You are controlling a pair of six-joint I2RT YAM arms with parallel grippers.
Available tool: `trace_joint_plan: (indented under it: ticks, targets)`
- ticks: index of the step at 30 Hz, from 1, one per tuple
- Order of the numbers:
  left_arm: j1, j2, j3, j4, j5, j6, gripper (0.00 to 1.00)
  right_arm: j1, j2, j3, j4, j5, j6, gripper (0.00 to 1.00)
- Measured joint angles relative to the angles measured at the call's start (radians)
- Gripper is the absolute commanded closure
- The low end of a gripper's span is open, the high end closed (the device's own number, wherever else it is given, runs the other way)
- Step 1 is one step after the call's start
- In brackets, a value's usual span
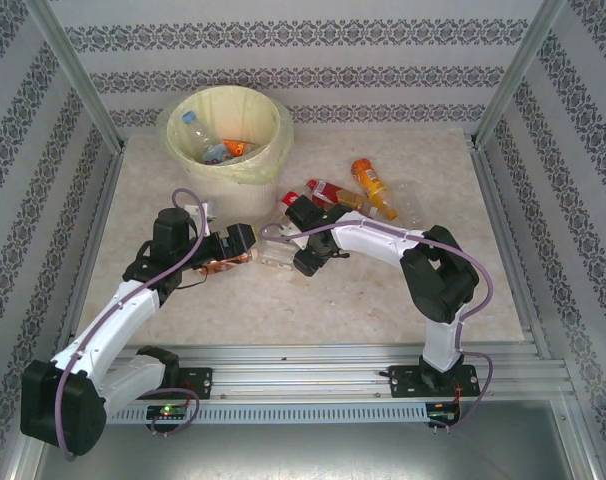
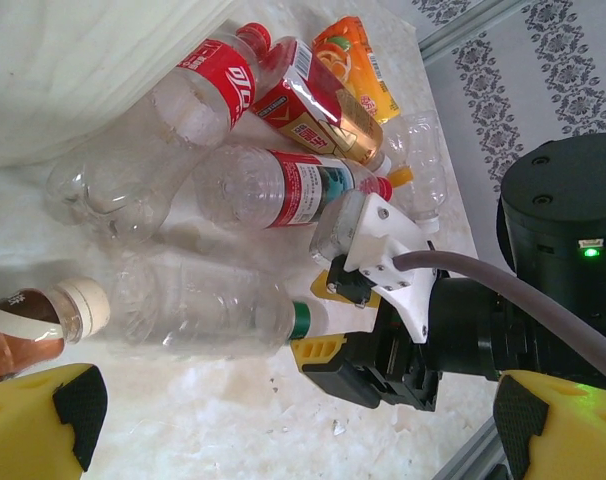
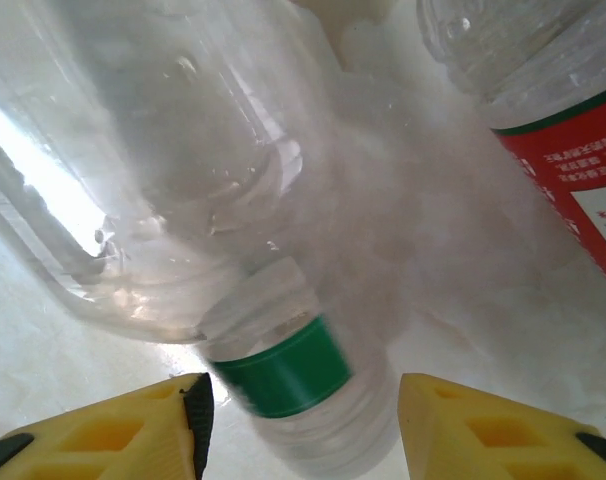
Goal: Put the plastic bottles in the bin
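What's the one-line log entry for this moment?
left gripper: open, empty | right gripper: jaws astride neck of green-banded clear bottle, grip unconfirmed | bin: partly filled | table: more bottles waiting

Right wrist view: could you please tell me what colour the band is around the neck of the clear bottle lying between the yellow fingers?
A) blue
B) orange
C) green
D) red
C: the clear bottle that sits between the fingers of the right gripper has a green band around its neck.
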Motion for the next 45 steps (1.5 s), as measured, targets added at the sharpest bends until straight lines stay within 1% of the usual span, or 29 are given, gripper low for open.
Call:
trace_joint_plan:
  ticks: [5, 12, 18, 26, 29, 32, 34, 36, 39, 45]
  targets:
    - [0.000, -0.006, -0.003, 0.001, 0.000, -0.001, 0.00, 0.002, 0.000, 0.000, 0.001, 0.003, -0.002, 0.35]
    - [-0.001, -0.011, -0.010, 0.006, 0.000, -0.004, 0.00, 0.002, 0.002, 0.000, 0.005, -0.003, -0.001, 0.33]
    - [-0.001, -0.020, -0.014, 0.007, 0.000, -0.004, 0.00, 0.020, 0.021, 0.000, 0.005, -0.027, 0.000, 0.34]
    - [-0.001, -0.036, -0.034, 0.006, -0.012, -0.004, 0.00, 0.039, 0.021, -0.029, 0.014, -0.055, 0.016, 0.40]
    - [-0.001, -0.043, -0.042, 0.007, -0.018, -0.004, 0.00, 0.048, 0.021, -0.043, 0.022, -0.062, 0.031, 0.44]
    - [-0.001, -0.048, -0.046, 0.006, -0.020, -0.009, 0.00, 0.053, 0.021, -0.059, 0.039, -0.074, 0.050, 0.50]
    - [-0.001, -0.051, -0.046, 0.006, -0.023, -0.015, 0.00, 0.054, 0.021, -0.072, 0.055, -0.080, 0.062, 0.56]
    - [-0.001, -0.051, -0.046, 0.006, -0.023, -0.023, 0.00, 0.054, 0.019, -0.089, 0.076, -0.087, 0.078, 0.59]
    - [-0.001, -0.056, -0.048, 0.007, -0.021, -0.035, 0.00, 0.051, -0.003, -0.124, 0.117, -0.104, 0.106, 0.60]
    - [-0.001, -0.066, -0.088, 0.034, 0.006, -0.064, 0.00, 0.016, -0.090, -0.239, 0.205, -0.190, 0.199, 0.61]
